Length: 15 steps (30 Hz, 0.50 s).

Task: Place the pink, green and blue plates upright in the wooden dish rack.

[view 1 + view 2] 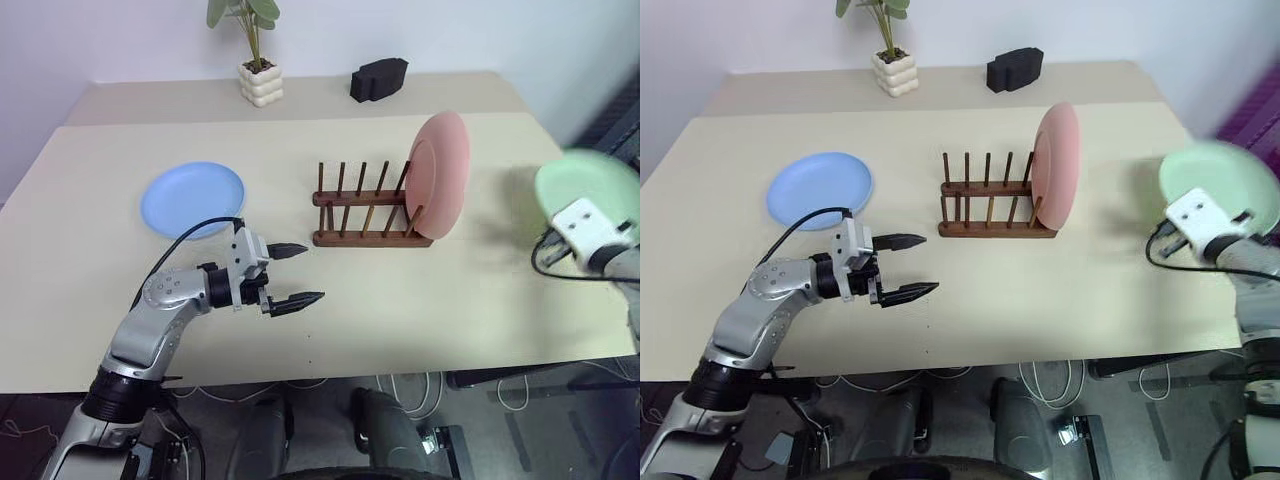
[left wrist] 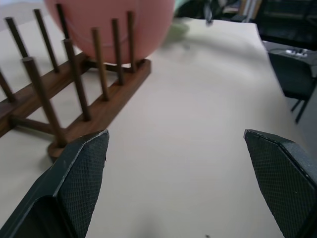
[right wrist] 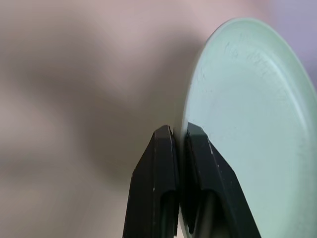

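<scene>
Looking for brands or labels, we found no writing we could read on any object. We held our right end effector out at the right side of the beige table, its two black fingers clamped on the rim of the round pale green plate, which stood lifted off the table and nearly on edge, well apart from the rack. In the right wrist view the plate's rim sat pinched between the fingers, the plate's face spreading away beside them.

Our left arm reached forward over the near part of the table with the elbow bent, and its left end effector pointed level toward the right, fingers spread wide with nothing between them. It hovered near the front left of the small dark reddish-brown wooden dish rack without touching it.

The rack stood at the middle of the table. The round pink plate stood upright at the rack's right end, leaning against the pegs. The round blue plate lay flat on the table to the left of the rack, just beyond our left arm.

At the far edge stood a small potted plant in a white bumpy pot and a black blocky object.
</scene>
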Motion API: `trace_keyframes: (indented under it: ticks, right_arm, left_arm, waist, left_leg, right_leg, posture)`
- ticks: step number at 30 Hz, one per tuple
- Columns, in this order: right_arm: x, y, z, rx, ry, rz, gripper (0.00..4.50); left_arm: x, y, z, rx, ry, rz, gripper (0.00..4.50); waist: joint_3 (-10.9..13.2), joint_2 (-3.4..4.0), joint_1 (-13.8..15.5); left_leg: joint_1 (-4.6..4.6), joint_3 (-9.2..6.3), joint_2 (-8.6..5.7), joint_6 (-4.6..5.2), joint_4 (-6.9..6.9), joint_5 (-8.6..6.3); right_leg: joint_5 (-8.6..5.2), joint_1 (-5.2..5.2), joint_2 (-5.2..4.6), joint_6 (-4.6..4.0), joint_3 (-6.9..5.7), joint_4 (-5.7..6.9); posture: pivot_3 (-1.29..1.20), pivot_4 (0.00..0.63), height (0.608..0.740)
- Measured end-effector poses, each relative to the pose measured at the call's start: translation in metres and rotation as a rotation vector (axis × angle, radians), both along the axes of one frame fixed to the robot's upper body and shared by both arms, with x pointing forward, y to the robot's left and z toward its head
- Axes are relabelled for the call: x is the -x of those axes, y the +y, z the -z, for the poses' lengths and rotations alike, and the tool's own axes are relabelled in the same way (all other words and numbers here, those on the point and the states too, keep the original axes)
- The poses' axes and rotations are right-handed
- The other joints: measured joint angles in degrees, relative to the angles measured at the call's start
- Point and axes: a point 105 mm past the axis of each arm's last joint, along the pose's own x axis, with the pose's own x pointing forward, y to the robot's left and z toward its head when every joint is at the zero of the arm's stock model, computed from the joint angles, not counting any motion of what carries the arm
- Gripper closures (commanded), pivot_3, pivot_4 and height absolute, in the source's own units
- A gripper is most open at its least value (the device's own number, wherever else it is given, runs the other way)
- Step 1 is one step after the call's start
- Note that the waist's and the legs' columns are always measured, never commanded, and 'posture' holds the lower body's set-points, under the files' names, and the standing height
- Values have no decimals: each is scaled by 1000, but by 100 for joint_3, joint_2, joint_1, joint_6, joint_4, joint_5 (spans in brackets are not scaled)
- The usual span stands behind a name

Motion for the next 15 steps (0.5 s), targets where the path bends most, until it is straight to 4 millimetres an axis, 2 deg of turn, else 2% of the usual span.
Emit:
trace_keyframes:
  ticks: [1, 2, 4, 6, 7, 9, 12, 15]
  right_arm:
    - [-1, 5, -18, 19, -57, -15, 4478]
    - [-1, 17, -45, 37, -145, -47, 4478]
    - [1, 49, -94, 63, -307, -152, 4478]
    - [9, 81, -130, 51, -414, -270, 4478]
    - [12, 95, -140, 21, -444, -330, 4478]
    - [23, 136, -160, -135, -502, -529, 4478]
    - [49, 188, -179, -309, -508, -815, 4478]
    - [68, 219, -179, -486, -428, -1020, 4478]
  left_arm:
    - [-2, 1, -2, 3, -7, -7, 0]
    - [-5, 2, -3, 7, -13, -18, 0]
    - [-13, 2, -6, 16, -32, -41, 0]
    - [-19, 5, -8, 21, -49, -67, 0]
    - [-23, 8, -8, 19, -54, -84, 0]
    - [-31, 21, -8, 9, -69, -139, 0]
    - [-35, 34, -13, -5, -99, -182, 0]
    - [-36, 43, -12, -23, -101, -209, 0]
  waist:
    - [0, 0, -5]
    - [-1, 2, -14]
    - [-2, 3, -9]
    - [-1, -2, 20]
    - [-1, -2, 24]
    - [2, -7, 15]
    - [2, -7, 38]
    - [0, -16, 63]
  left_leg:
    - [0, -2, 2, 0, 0, 0]
    - [2, -1, 3, 0, -1, 0]
    - [3, -6, 5, 0, 0, 0]
    - [1, -12, 6, 0, 0, 0]
    - [-1, -12, 6, 0, 0, 0]
    - [-3, -13, 7, 0, 0, 0]
    - [-7, -21, 12, 1, -1, 0]
    - [-10, -24, 13, 1, 0, 0]
  right_leg:
    - [0, 0, 3, 0, 0, 0]
    - [0, 0, 5, 0, 0, 1]
    - [-1, 0, 10, 3, -1, 3]
    - [0, 2, 11, 0, -5, 2]
    - [0, 2, 10, 0, -5, 0]
    - [3, 1, 10, 2, -5, 0]
    - [9, 2, 6, 15, -13, 0]
    - [1, 5, -5, 0, -18, -3]
  posture:
    - [0, 150, 740]
    - [0, 150, 740]
    - [0, 150, 740]
    - [0, 150, 740]
    - [0, 150, 740]
    - [0, 150, 740]
    - [0, 150, 740]
    - [0, 150, 740]
